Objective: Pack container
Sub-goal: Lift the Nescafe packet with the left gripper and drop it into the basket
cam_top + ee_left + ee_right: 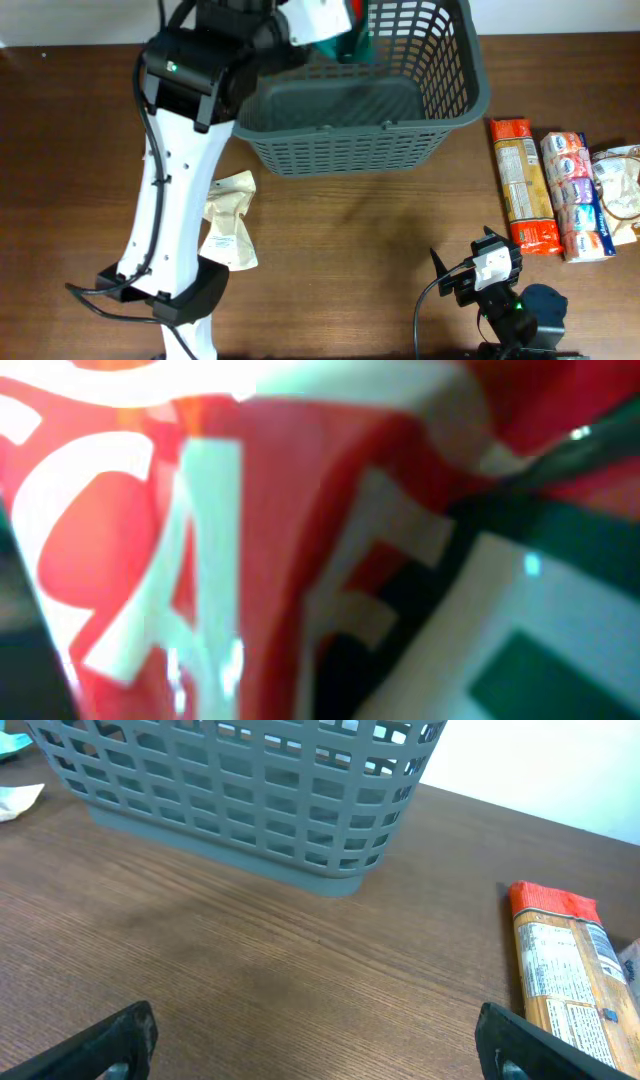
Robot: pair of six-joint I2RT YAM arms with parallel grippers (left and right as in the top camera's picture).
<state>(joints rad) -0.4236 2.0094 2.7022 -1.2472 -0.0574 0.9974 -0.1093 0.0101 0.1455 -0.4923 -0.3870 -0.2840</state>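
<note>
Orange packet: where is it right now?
Overhead, the orange packet lies on the right side, just right of the basket, next to a pink-and-white packet.

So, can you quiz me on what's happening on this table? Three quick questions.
1. True or false: the right gripper is holding a packet.
2. Which gripper hangs over the grey basket? A) left B) right C) neither
3. Fill in: the long packet with orange ends lies on the robot's ____ side of the basket.
Key: 1 false, its jaws stand open; 2 A, the left gripper, gripping a red and white packet; 3 right.
</note>
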